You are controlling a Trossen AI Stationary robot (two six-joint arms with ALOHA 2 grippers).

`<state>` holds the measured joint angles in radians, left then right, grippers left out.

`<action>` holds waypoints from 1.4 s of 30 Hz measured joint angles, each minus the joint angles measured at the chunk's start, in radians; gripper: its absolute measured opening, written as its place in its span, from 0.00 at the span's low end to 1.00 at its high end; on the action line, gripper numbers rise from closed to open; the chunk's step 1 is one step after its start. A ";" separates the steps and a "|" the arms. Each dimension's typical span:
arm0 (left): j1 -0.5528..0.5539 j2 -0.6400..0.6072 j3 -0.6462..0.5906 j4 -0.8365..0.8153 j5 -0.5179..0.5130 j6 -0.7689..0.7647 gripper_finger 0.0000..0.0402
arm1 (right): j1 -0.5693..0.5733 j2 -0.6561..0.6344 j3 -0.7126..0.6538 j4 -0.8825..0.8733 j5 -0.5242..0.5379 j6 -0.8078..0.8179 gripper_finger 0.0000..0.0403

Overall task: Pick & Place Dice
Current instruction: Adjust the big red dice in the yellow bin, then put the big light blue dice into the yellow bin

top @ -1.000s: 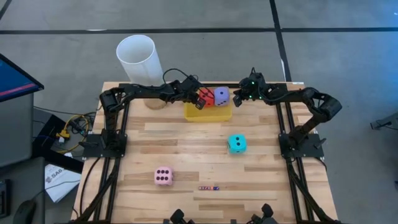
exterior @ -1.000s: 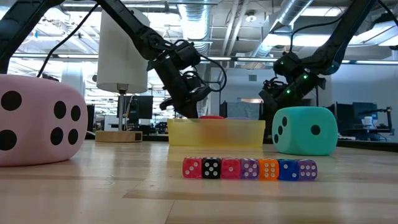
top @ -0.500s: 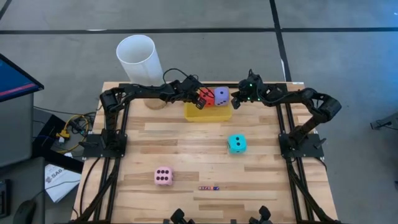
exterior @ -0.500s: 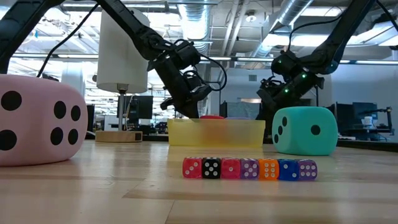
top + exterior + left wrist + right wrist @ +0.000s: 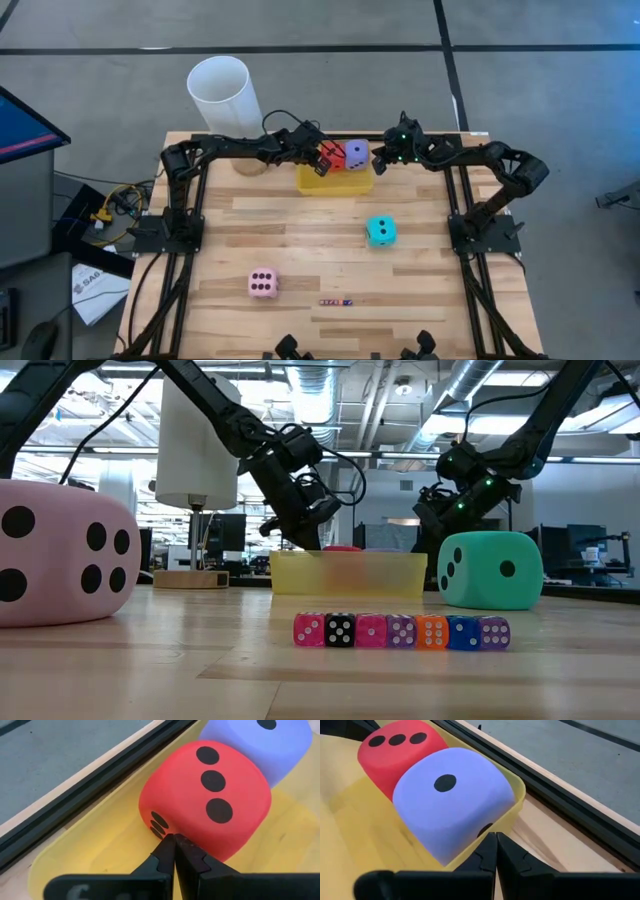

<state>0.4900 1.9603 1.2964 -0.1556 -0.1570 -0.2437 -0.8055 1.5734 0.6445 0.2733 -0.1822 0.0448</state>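
High view: the right gripper (image 5: 379, 160) has edged slightly closer to the yellow tray (image 5: 335, 183) at the tabletop's far edge, closed and empty; the left gripper (image 5: 322, 158), closed, stays against the red die (image 5: 334, 157). Purple die (image 5: 355, 154) sits delivered; cyan die (image 5: 380, 231) and pink die (image 5: 263, 284) remain.

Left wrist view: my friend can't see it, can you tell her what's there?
A soft red cube die with black pips sits in a yellow plastic tray, beside a soft purple die. The left pincer, shut, points at the red die's lower edge.
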 joint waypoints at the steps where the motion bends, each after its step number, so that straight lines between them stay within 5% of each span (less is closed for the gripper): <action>1: 0.000 0.000 0.000 -0.001 0.000 0.003 0.00 | 0.000 0.000 0.000 0.000 0.000 0.000 0.00; 22: -0.024 -0.002 0.000 -0.019 -0.178 0.185 0.00 | -0.001 -0.041 0.000 0.011 0.001 0.006 0.00; 33: -0.093 -0.011 0.000 0.078 -0.186 0.320 0.00 | -0.001 -0.198 0.000 -0.077 0.000 -0.032 0.00; 42: -0.124 -0.135 0.000 0.045 -0.315 0.341 0.00 | 0.006 -0.349 0.000 -0.208 0.001 -0.045 0.00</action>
<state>0.3657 1.8252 1.2964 -0.1102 -0.4716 0.0976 -0.7993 1.2243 0.6441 0.0654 -0.1815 -0.0006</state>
